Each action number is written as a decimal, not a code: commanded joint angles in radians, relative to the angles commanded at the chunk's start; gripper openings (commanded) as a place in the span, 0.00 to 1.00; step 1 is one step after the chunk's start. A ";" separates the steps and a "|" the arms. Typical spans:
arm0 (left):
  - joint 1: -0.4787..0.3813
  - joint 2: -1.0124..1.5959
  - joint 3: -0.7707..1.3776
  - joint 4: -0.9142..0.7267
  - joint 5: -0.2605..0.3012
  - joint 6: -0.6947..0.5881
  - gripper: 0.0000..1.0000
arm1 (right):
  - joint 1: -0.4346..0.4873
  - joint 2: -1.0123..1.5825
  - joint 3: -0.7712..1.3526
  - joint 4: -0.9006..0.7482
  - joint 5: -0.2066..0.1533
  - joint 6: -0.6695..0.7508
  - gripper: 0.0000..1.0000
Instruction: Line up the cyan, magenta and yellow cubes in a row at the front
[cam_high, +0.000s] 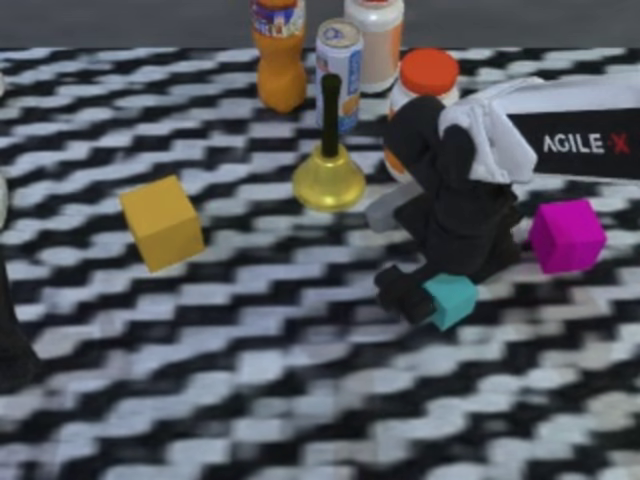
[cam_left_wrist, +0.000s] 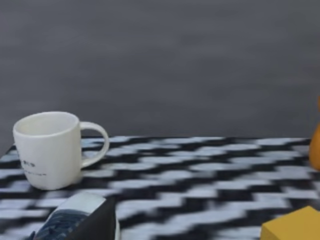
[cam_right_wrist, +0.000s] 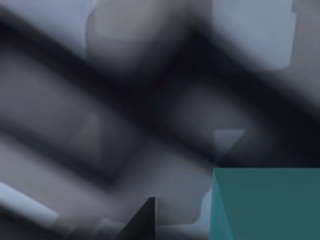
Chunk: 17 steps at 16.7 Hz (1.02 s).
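One cyan cube (cam_high: 452, 299) touching right pincer (cam_high: 420, 296).

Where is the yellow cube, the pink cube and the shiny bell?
yellow cube (cam_high: 161, 222), top view, on its top face.
pink cube (cam_high: 567, 235), top view, middle of its top face.
shiny bell (cam_high: 328, 180), top view, on its golden dome below the dark handle.

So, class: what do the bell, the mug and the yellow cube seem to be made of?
Bell: polished golden metal, likely brass, judging by its bright highlights; dark matte handle.
Mug: glossy white, probably ceramic.
Yellow cube: matte, flat mustard colour with no shine; plastic or painted wood, hard to tell.
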 joint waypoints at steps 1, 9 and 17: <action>0.000 0.000 0.000 0.000 0.000 0.000 1.00 | 0.000 0.000 0.000 0.000 0.000 0.000 0.25; 0.000 0.000 0.000 0.000 0.000 0.000 1.00 | 0.000 0.000 0.000 0.000 0.000 0.000 0.00; 0.000 0.000 0.000 0.000 0.000 0.000 1.00 | 0.005 -0.061 0.062 -0.087 -0.002 -0.001 0.00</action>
